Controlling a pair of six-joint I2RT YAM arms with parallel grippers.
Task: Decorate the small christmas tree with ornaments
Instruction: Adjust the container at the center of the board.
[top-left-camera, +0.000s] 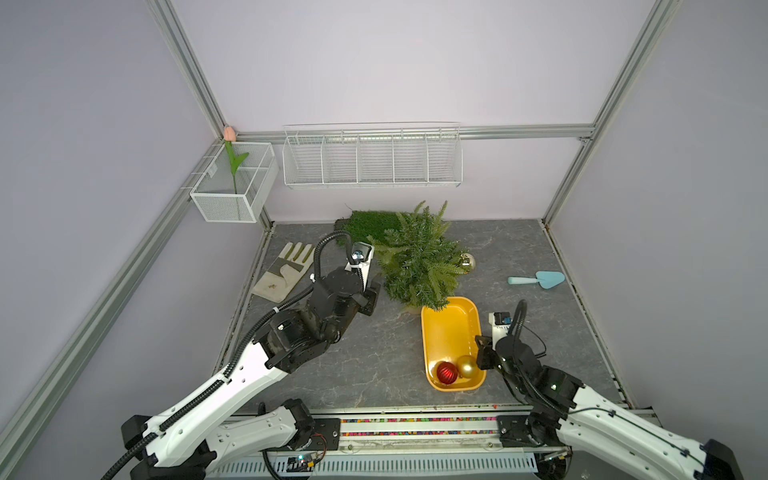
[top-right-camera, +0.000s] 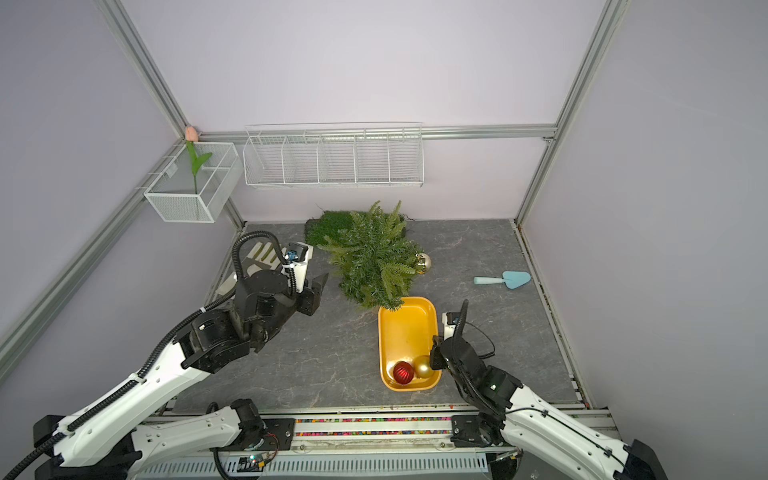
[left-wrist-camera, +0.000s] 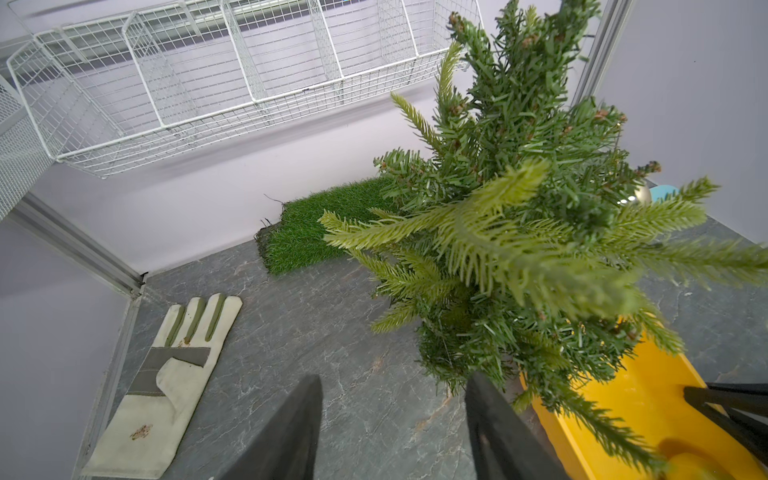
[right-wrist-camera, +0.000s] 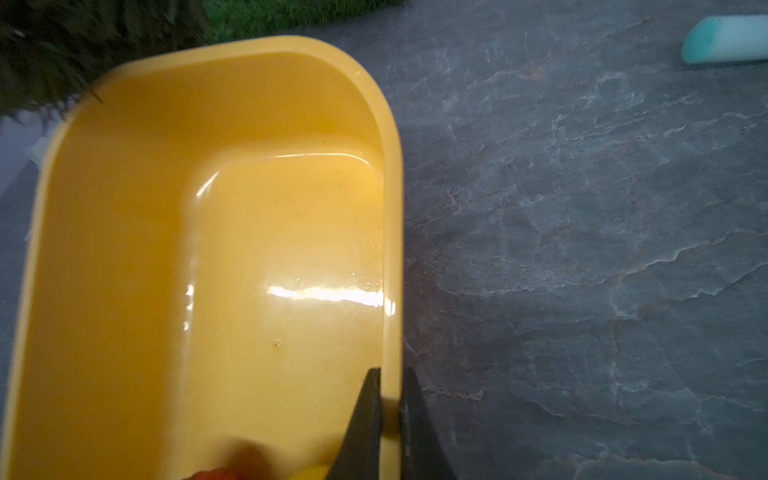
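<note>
The small christmas tree (top-left-camera: 419, 257) (top-right-camera: 374, 257) (left-wrist-camera: 519, 228) stands mid-table, behind a yellow tray (top-left-camera: 449, 332) (top-right-camera: 405, 328) (right-wrist-camera: 249, 208). A shiny pale gold ornament (top-left-camera: 468, 262) (top-right-camera: 424, 263) (left-wrist-camera: 636, 195) hangs on the tree's right side. In the tray's near end lie a ribbed red ornament (top-left-camera: 446, 372) (top-right-camera: 403, 372) and a matte gold ornament (top-left-camera: 467, 366) (top-right-camera: 424, 366). My right gripper (right-wrist-camera: 390, 370) (top-left-camera: 482, 351) is shut on the tray's right rim, beside the gold ornament. Left of the tree, my left gripper (left-wrist-camera: 395, 378) (top-right-camera: 316, 291) hangs open and empty.
A work glove (top-left-camera: 284, 270) lies at the left, a teal trowel (top-left-camera: 538, 278) at the right. Behind the tree is a green turf mat (top-left-camera: 370, 224). On the walls hang a wire rack (top-left-camera: 372, 156) and a mesh box (top-left-camera: 232, 195) holding a tulip.
</note>
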